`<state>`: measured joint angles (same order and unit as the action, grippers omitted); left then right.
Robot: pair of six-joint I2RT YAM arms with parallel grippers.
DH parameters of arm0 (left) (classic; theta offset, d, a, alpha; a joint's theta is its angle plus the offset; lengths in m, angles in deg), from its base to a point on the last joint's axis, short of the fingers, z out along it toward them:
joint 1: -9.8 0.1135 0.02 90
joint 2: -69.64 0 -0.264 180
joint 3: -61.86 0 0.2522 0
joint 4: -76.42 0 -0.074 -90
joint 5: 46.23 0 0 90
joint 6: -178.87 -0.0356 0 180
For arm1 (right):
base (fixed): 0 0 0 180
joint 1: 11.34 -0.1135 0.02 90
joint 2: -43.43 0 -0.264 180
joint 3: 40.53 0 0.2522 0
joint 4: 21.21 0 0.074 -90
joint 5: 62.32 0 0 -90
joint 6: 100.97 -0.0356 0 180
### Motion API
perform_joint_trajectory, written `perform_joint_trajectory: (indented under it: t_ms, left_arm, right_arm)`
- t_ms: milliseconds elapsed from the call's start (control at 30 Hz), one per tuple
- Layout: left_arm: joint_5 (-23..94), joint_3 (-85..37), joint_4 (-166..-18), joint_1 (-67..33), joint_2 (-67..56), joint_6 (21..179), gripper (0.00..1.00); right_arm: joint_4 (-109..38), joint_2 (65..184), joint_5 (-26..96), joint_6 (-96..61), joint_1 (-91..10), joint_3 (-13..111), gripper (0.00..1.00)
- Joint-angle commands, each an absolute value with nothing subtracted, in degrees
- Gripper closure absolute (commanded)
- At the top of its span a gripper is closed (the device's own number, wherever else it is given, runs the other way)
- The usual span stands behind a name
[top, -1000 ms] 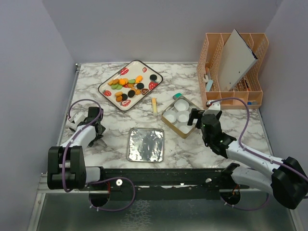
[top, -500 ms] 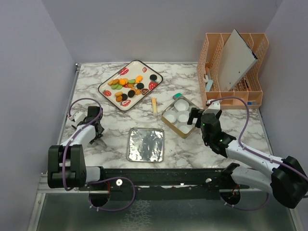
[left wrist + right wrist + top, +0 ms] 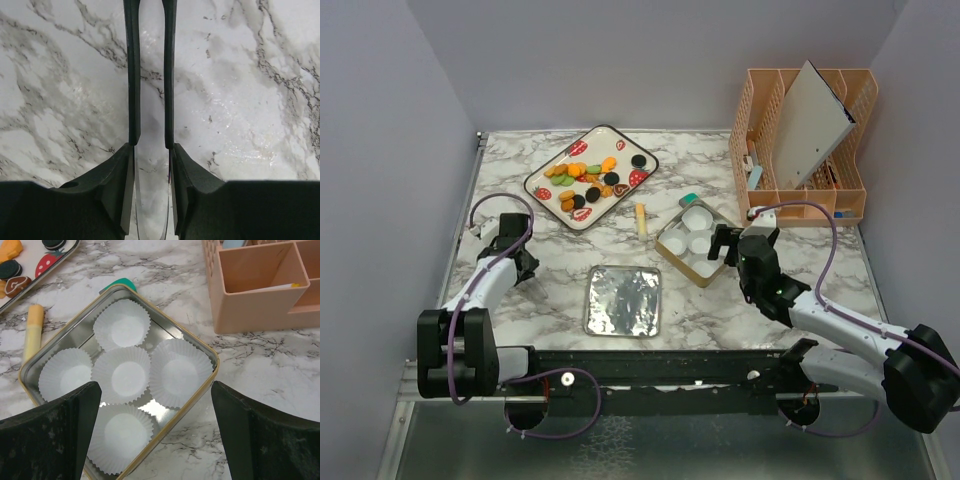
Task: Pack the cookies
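The cookies (image 3: 588, 180) lie in a loose pile on a white tray (image 3: 646, 153) with strawberry prints, at the back left. A few show at the top left of the right wrist view (image 3: 10, 269). My left gripper (image 3: 527, 274) hangs over bare marble near the left edge; its fingers (image 3: 133, 75) stand almost together with a thin slit and hold a pair of tongs. My right gripper (image 3: 724, 246) is wide open over the near corner of a gold-rimmed tin (image 3: 215, 360) that holds several white paper cups (image 3: 122, 375). It touches nothing.
The tin (image 3: 676, 261) stands right of centre. A silver square lid (image 3: 624, 300) lies near the front middle. A pale yellow stick (image 3: 641, 218) and a teal object (image 3: 689, 199) lie by the tin. An orange organiser (image 3: 807, 140) with a grey board stands at the back right.
My left arm has shifted its wrist a little farther from the front edge. The right arm and all objects but the tongs have not moved.
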<state>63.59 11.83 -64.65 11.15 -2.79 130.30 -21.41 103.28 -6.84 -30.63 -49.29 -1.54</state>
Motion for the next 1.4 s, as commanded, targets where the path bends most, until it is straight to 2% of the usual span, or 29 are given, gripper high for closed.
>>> perform_joint_trajectory:
  t_ms: [0, 167, 500, 933, 1367]
  left_arm:
    - [61.49, 8.85, -65.90, 10.07, -1.28, 125.30, 0.76]
    - [60.24, 5.33, -65.85, 6.45, -0.79, 120.15, 0.81]
    - [54.67, -2.88, -65.87, -5.24, 0.10, 107.88, 0.81]
    - [39.85, -5.04, -68.90, -17.58, 1.26, 105.00, 0.82]
    - [39.97, -7.78, -75.59, -33.27, -4.21, 104.25, 0.82]
  right_arm:
    - [-21.39, 103.60, -3.56, -31.00, -49.66, 0.12, 0.00]
    - [-20.78, 102.00, 1.07, -31.04, -49.66, 0.04, 0.00]
    - [-24.28, 102.31, 12.01, -36.05, -49.66, 4.46, 0.00]
    - [-19.55, 102.01, 22.26, -50.10, -49.67, 5.96, 0.00]
    - [-9.95, 108.02, 28.04, -60.73, -49.66, 6.92, 0.00]
